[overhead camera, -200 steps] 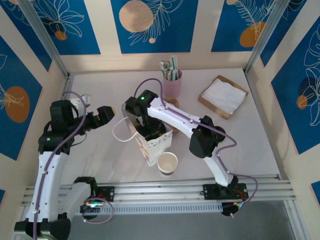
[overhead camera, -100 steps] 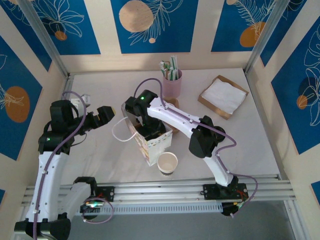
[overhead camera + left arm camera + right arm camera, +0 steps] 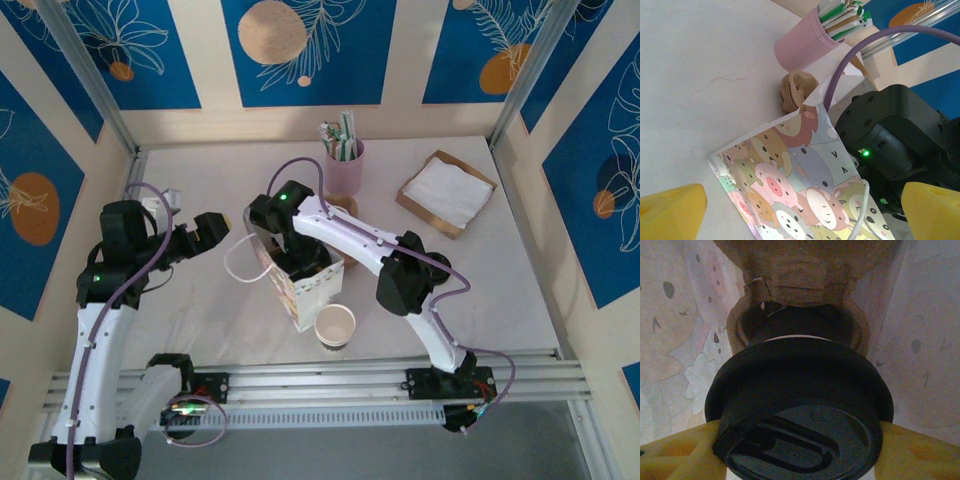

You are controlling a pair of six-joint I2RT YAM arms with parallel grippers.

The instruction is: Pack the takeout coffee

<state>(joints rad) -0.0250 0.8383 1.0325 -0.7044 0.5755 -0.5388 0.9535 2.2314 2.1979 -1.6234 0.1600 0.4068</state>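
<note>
In the right wrist view the takeout coffee's round black lid (image 3: 800, 410) sits between my yellow fingers (image 3: 675, 450), and my right gripper (image 3: 800, 452) is shut on the lid itself. Cup and gripper are down inside the cartoon-printed paper bag (image 3: 305, 285). Just beyond the lid lies a brown pulp carrier (image 3: 795, 275) with a round hole. From above, my right gripper (image 3: 295, 250) reaches into the bag's open mouth. My left gripper (image 3: 215, 228) hangs open left of the bag (image 3: 805, 185), apart from it, with nothing between its fingertips (image 3: 670, 210).
A lidless white paper cup (image 3: 335, 326) stands just in front of the bag. Behind the bag are a pink cup of straws (image 3: 345, 165) and a brown stack (image 3: 797, 90). White napkins on a brown tray (image 3: 447, 192) lie at the back right. The bag's white handle (image 3: 240, 268) loops out leftward.
</note>
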